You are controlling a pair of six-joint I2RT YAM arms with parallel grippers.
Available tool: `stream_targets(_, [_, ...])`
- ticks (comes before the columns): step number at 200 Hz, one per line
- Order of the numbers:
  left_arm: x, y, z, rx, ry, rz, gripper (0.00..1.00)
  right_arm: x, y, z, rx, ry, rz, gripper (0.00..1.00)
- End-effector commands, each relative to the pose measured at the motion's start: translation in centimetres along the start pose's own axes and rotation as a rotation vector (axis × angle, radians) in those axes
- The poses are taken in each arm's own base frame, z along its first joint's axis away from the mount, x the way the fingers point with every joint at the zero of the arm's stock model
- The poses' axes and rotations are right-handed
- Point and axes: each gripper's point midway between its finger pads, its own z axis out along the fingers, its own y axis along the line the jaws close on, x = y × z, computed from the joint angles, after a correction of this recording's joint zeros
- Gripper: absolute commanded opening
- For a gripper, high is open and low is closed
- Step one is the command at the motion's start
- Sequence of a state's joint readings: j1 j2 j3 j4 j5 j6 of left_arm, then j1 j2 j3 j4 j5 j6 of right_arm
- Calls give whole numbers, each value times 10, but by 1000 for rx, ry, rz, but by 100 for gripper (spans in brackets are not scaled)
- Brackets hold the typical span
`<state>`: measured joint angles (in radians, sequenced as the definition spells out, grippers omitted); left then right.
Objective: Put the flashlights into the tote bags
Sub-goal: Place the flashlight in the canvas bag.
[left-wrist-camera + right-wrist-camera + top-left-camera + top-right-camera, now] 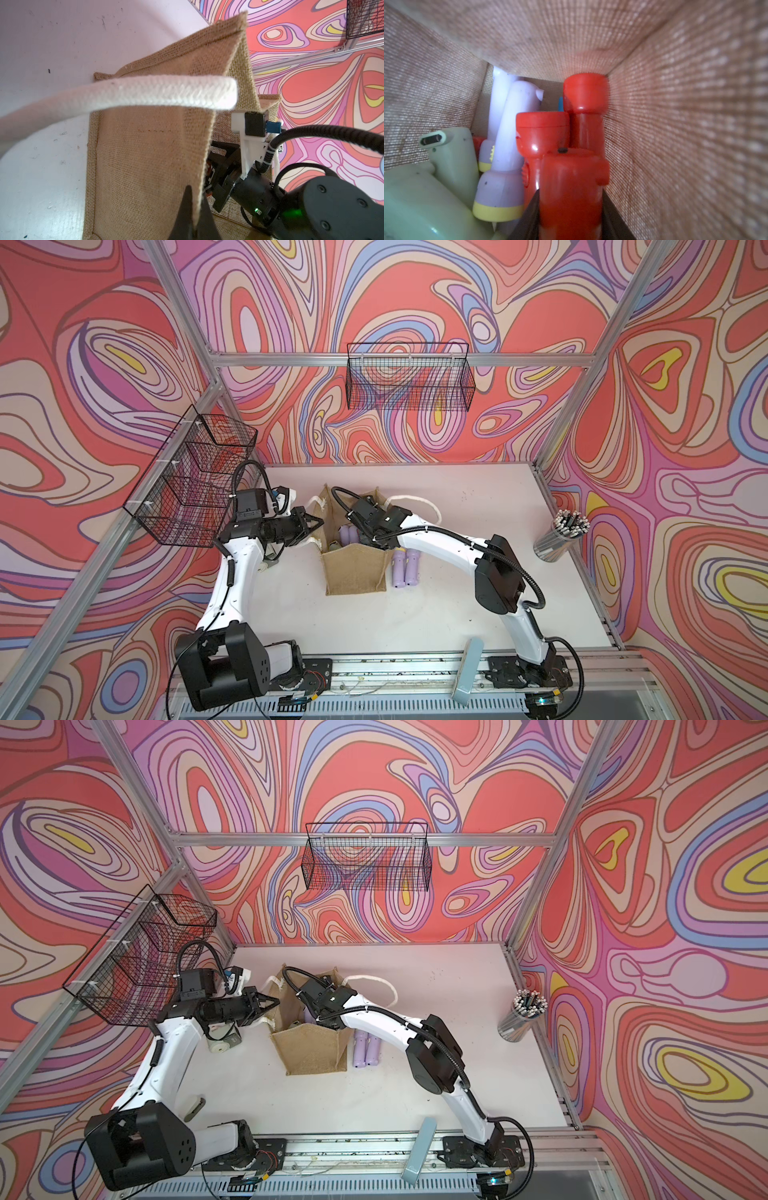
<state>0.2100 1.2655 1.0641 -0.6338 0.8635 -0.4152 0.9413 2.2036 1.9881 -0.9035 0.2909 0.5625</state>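
While the red flashlight (571, 172) hangs low inside the tote bag (353, 572), the right gripper (570, 196) grips its barrel between part-open jaws. It is above other flashlights (506, 166), red, lilac and pale green, piled within. Two lilac flashlights (405, 568) lie on the table (457, 614) just beside the bag. The left gripper (196, 202) is closed, pinching the bag's wall edge.

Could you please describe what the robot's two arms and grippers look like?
The left arm and right arm have glossy white links joined by black rounded joint housings. Black corrugated cables loop along them. A white bracket holding a small black camera sits at the right wrist. The left gripper and right gripper have dark, tapering, pointed fingers.
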Motion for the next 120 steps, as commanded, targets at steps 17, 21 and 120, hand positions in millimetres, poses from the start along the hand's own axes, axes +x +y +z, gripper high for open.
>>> stream_targets(17, [1,-8,-3,31,-1,30,0,-3,21,6,-97,25,4,27])
stream_targets(21, [1,-8,-3,32,-1,31,0,-3,24,7,-108,26,6,27])
stream_targets(120, [1,-9,-3,34,-1,32,0,6,34,11,-155,83,27,65])
